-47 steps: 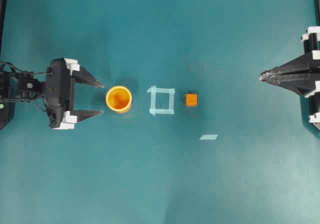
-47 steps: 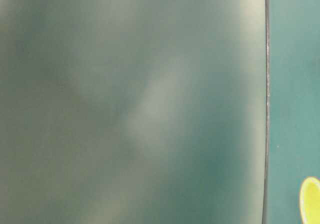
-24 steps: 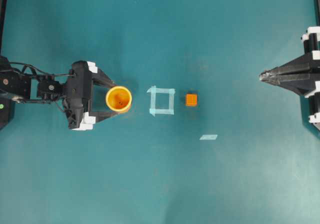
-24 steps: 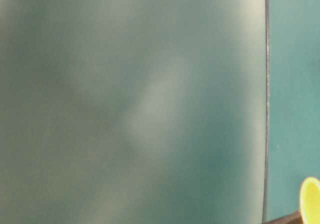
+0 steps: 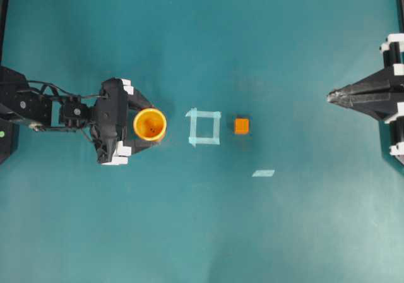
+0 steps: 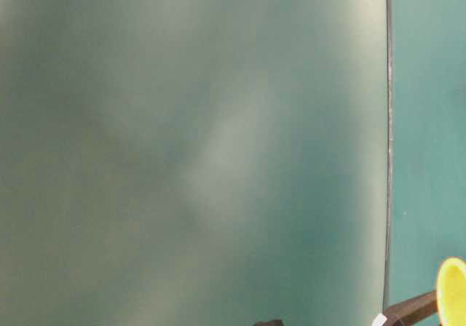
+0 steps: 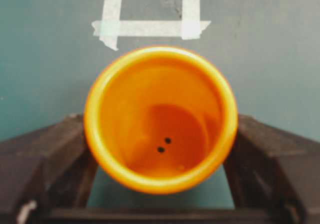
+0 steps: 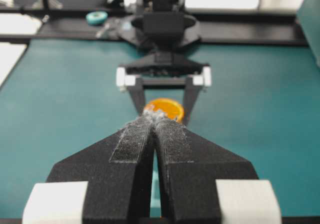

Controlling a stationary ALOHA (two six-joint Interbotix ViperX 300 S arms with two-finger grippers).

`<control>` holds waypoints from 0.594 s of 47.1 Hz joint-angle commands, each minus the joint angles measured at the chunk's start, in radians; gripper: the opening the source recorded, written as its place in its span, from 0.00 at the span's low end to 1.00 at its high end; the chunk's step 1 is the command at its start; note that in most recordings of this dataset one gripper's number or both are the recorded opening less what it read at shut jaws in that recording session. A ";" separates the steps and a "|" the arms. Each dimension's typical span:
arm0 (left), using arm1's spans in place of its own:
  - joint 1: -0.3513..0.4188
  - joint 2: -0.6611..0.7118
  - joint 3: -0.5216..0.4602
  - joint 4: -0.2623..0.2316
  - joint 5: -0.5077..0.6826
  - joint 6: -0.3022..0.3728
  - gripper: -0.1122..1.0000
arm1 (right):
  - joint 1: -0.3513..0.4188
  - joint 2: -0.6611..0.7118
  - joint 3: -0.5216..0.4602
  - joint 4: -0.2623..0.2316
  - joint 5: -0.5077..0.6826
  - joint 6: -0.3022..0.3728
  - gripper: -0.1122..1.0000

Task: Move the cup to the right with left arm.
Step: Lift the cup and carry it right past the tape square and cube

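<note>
The left arm (image 5: 69, 114) has advanced, its spread fingers (image 5: 142, 102) now flanking the cup (image 5: 150, 124); right fingers (image 5: 338, 96) pressed together.

Cup (image 7: 160, 119): orange, upright on teal table (image 7: 45, 74), two dark specks on inner floor. Left gripper (image 7: 160, 181): black jaws flank cup either side, contact unclear. Pale tape outline (image 7: 150, 28): just beyond cup, partly cropped.

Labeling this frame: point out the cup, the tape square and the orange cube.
cup (image 5: 150, 124), overhead view, on its orange inside.
tape square (image 5: 194, 126), overhead view, on its left strip.
orange cube (image 5: 241, 126), overhead view, on its top face.
</note>
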 commanded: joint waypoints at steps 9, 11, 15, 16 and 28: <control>0.002 -0.020 -0.017 0.003 -0.009 0.003 0.68 | -0.002 0.003 -0.034 0.002 -0.002 0.002 0.10; 0.002 -0.023 -0.017 0.002 -0.008 0.003 0.68 | 0.000 0.003 -0.034 0.002 0.003 0.002 0.10; 0.002 -0.034 -0.018 0.002 -0.005 0.002 0.68 | 0.000 0.003 -0.035 0.002 0.014 0.002 0.10; 0.002 -0.038 -0.018 0.002 -0.005 0.002 0.68 | -0.002 0.003 -0.035 0.002 0.017 0.002 0.10; 0.002 -0.104 -0.041 0.002 0.026 0.000 0.68 | 0.000 0.002 -0.040 0.002 0.020 0.002 0.10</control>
